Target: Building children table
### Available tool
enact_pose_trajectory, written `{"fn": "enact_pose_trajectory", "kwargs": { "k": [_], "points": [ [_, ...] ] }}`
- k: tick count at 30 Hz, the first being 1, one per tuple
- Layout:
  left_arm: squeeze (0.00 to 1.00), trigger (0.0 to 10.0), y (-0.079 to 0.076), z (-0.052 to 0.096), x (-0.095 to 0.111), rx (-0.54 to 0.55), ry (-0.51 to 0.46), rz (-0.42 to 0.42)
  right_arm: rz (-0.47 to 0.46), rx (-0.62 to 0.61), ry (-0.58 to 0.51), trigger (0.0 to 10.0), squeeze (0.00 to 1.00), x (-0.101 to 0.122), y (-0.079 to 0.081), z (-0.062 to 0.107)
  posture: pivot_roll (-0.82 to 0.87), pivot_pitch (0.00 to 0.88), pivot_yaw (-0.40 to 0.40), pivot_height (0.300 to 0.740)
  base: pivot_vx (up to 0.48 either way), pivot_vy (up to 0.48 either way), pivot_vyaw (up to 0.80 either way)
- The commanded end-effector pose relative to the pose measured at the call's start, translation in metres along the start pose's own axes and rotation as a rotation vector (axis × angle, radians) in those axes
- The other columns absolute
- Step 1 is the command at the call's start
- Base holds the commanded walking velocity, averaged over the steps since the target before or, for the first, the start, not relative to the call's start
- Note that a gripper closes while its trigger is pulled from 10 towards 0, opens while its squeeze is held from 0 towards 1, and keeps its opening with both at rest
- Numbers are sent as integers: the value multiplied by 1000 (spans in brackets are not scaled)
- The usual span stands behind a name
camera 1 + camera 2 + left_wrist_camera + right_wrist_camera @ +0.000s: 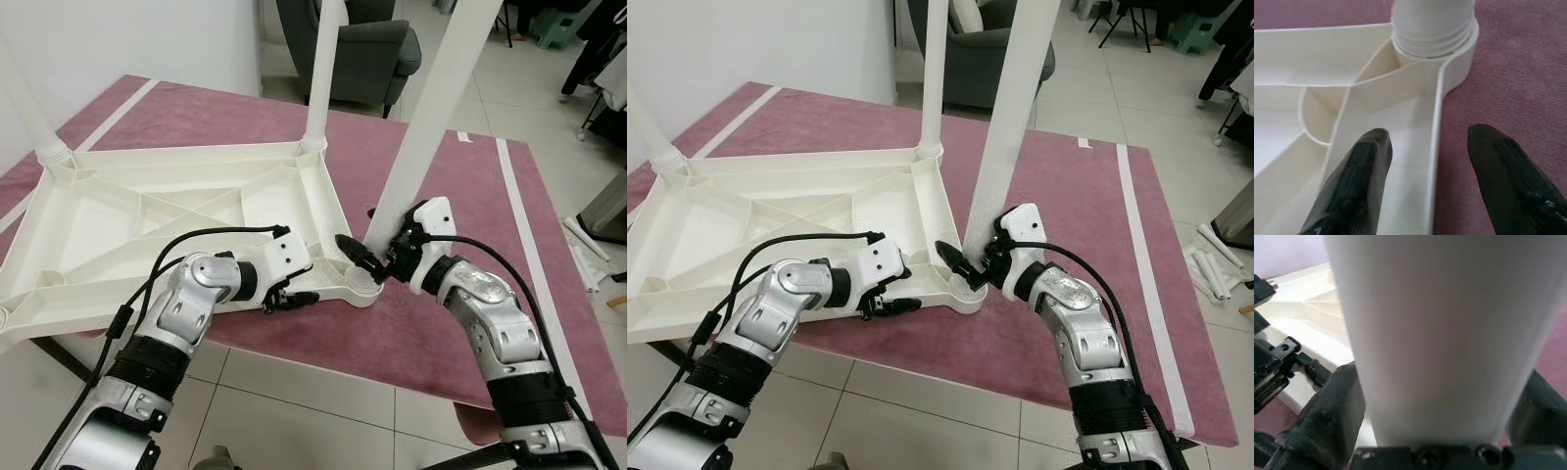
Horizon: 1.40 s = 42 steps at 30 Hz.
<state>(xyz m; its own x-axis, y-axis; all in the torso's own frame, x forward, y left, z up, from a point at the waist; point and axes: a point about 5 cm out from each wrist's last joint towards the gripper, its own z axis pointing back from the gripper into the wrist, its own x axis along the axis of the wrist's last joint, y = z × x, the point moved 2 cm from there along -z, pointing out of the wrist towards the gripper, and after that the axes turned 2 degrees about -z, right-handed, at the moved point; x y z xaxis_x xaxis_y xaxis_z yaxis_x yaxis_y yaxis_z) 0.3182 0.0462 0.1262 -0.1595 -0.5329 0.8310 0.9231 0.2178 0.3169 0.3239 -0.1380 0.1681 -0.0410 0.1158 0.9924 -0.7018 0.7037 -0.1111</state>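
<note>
An upside-down white plastic table (147,220) lies on a worktable covered in mauve cloth (460,323). Two legs stand in its far corners, the far left leg (29,98) and the far right leg (318,78). A third white leg (431,117) leans slightly over the near right corner socket (364,290), its threaded end (1432,24) sitting in the socket. My right gripper (377,257) is shut on this leg just above the socket, its fingers (1327,421) on either side. My left gripper (292,299) is open, straddling the table's front rim (1436,147) beside that corner.
A grey armchair (362,49) stands behind the worktable. Loose white parts (588,250) lie on the tiled floor at the right. A green stool (558,24) is at the far right. The worktable's near edge stands above pale tiles (323,411) under my arms.
</note>
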Motion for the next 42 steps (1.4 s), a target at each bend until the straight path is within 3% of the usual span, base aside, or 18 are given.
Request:
{"fn": "enact_pose_trajectory", "kwargs": {
  "k": [1,2,3,4,6,7,12,13,16,17,18,19,28,31,33,35,38,42],
  "points": [
    [0,10000,2,-3,-1,9,12,-14,-8,30,29,10000,0,-6,0,-2,131,0,9,740,0,0,0],
    [0,8667,3,-5,-2,8,19,-14,-10,48,38,10000,0,-7,0,-4,135,0,11,740,0,0,0],
    [0,8667,3,-5,-2,8,19,-14,-10,48,38,10000,0,-7,0,-4,135,0,11,740,0,0,0],
    [0,3922,4,-6,-3,7,30,-18,-10,62,43,10000,0,-7,0,-6,138,0,15,740,0,0,0],
    [0,3922,4,-6,-3,7,30,-18,-10,62,43,10000,0,-7,0,-6,138,0,15,740,0,0,0],
    [0,431,5,-7,-4,5,34,-19,-8,72,49,10000,0,-8,0,-8,140,0,17,740,0,0,0],
    [0,0,5,-6,-4,-14,35,-27,3,98,66,9569,0,-10,-1,-11,145,0,20,740,0,0,0],
    [0,0,4,-4,-7,-50,37,-41,10,125,79,4549,0,-12,-1,-13,145,0,20,740,0,0,0],
    [0,0,0,-2,-10,-99,43,-67,18,145,93,2471,0,-14,-2,-13,147,0,17,740,0,0,0],
    [0,0,0,-2,-10,-99,43,-67,18,145,93,2471,0,-14,-2,-13,147,0,17,740,0,0,0],
    [0,0,-1,-2,-11,-112,43,-75,19,154,97,510,0,-15,-2,-13,146,0,15,740,0,0,0],
    [0,0,-2,-2,-11,-121,40,-80,19,157,99,0,0,-16,-2,-13,146,0,15,740,0,0,0],
    [0,0,-4,-1,-5,-142,-2,-91,34,71,126,0,0,-25,-2,-12,139,6,10,740,0,0,0],
    [0,0,-3,-3,2,-141,-38,-86,35,-73,145,0,0,-32,-4,-15,134,16,3,740,0,0,0],
    [0,0,1,-7,11,-132,-79,-79,-1,-335,162,0,0,-41,-6,-17,124,21,7,740,0,0,0],
    [0,0,1,-7,11,-132,-79,-79,-1,-335,162,0,0,-41,-6,-17,124,21,7,740,0,0,0],
    [0,0,7,-15,24,-124,-116,-78,-44,-666,180,0,0,-49,-9,-13,110,22,14,740,0,0,0],
    [0,0,9,-22,35,-131,-143,-87,-80,-920,193,0,0,-54,-6,-7,96,20,23,740,0,0,0]
  ]
}}
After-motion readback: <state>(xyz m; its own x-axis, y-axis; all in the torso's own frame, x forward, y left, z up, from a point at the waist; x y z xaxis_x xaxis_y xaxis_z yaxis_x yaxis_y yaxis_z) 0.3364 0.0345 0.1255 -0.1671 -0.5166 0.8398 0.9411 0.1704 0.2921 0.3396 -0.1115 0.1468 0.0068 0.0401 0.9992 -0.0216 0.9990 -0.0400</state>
